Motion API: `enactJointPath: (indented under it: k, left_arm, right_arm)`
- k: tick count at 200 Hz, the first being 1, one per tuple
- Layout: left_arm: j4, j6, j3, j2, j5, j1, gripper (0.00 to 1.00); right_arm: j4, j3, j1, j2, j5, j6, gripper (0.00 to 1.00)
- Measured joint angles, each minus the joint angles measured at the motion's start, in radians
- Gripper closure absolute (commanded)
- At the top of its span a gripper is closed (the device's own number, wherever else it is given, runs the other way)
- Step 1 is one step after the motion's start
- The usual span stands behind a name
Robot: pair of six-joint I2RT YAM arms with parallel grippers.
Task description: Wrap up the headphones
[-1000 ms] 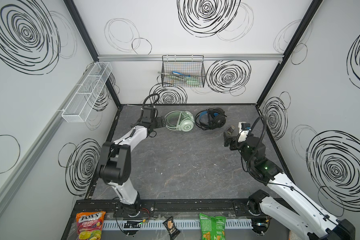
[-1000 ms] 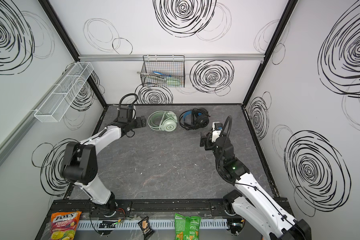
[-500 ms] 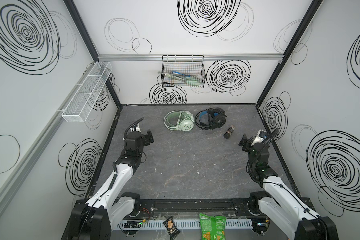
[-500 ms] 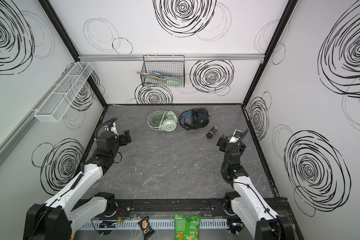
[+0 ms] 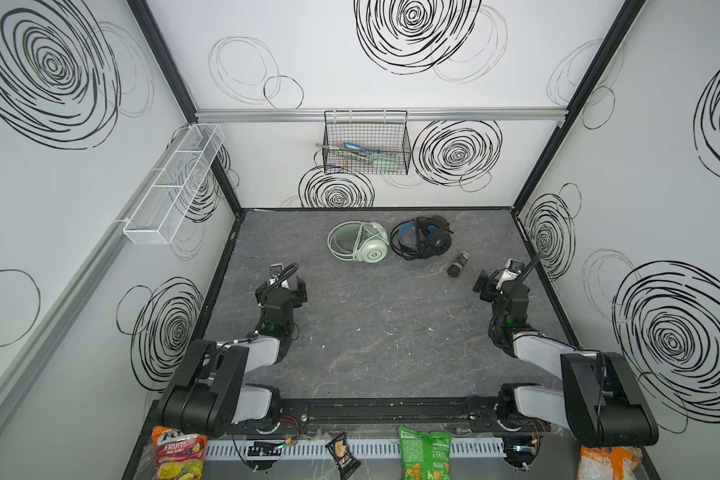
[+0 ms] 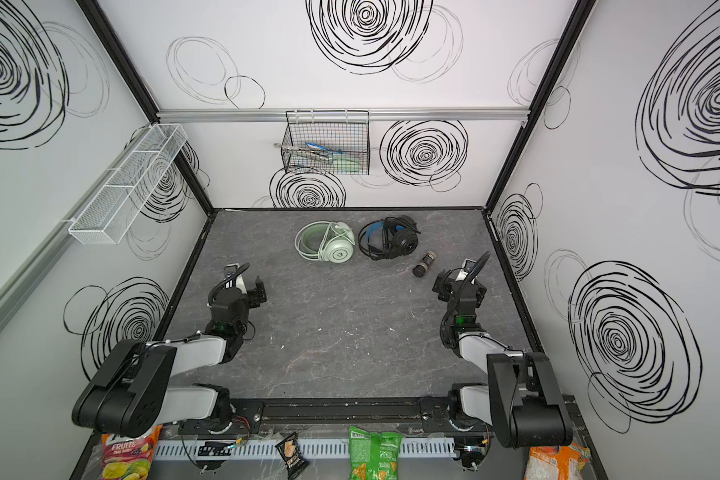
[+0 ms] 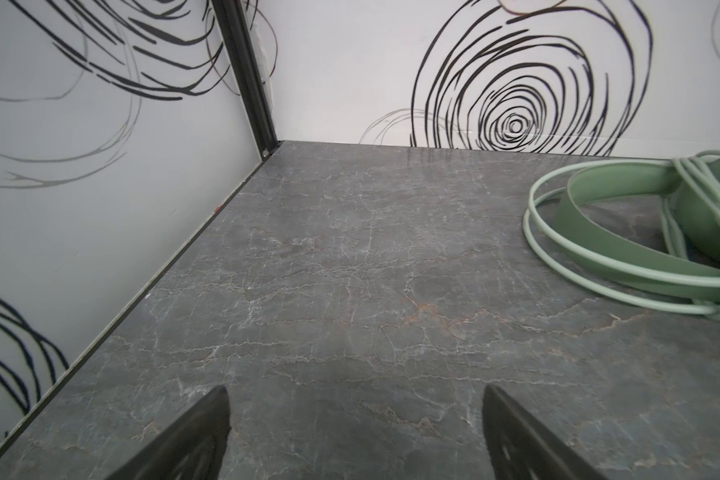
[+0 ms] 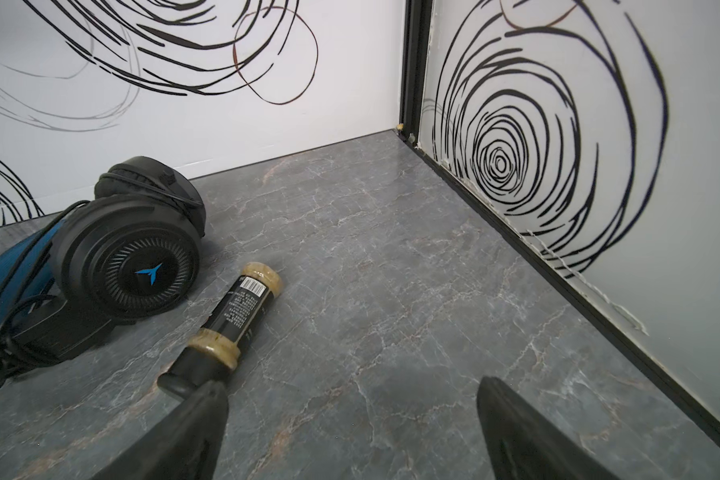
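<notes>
Two headphones lie side by side near the back of the table. The mint-green headphones (image 5: 360,247) (image 6: 327,245) (image 7: 641,266) have their pale cable looped around the headband and ear cups. The black headphones (image 5: 422,239) (image 6: 389,237) (image 8: 125,266), with blue accents, have their black cable gathered on them. My left gripper (image 5: 284,280) (image 6: 248,286) (image 7: 356,392) hovers open at mid-left, well short of the green pair, with nothing between its fingers. My right gripper (image 5: 493,282) (image 6: 454,282) (image 8: 352,384) is open and empty at mid-right.
A small dark bottle (image 5: 457,264) (image 6: 424,264) (image 8: 242,307) lies on its side between the black headphones and my right gripper. A wire basket (image 5: 366,145) hangs on the back wall and a white mesh shelf (image 5: 175,183) on the left wall. Snack bags (image 5: 422,455) lie beyond the front rail.
Both arms have drawn back from the headphones toward the front and folded low at the table's sides. The bottle lies where the right gripper was a second ago.
</notes>
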Motion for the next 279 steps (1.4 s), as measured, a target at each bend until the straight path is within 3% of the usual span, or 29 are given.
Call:
enactJointPath:
  k: [47,100,143,175,279]
  left_arm:
    - [0.262,0.040,-0.036,0.083,0.106,0.022,0.04]
    - [0.333,0.043,-0.053,0.099,0.148,0.029,0.04]
    - [0.346,0.045,-0.054,0.099,0.153,0.029,0.04]
    - [0.346,0.047,-0.054,0.099,0.155,0.029,0.04]
    - [0.352,0.046,-0.054,0.099,0.189,0.045,0.04]
  right_arm:
    - [0.129,-0.003,0.002,0.119,-0.010,-0.045,0.03]
    - [0.101,0.080,-0.040,0.192,-0.096,-0.056,0.03]
    - [0.109,0.080,-0.049,0.190,-0.124,-0.056,0.03]
    - [0.233,-0.034,-0.039,0.184,-0.135,-0.077,0.03]
    - [0.261,-0.032,-0.038,0.195,-0.128,-0.074,0.03]
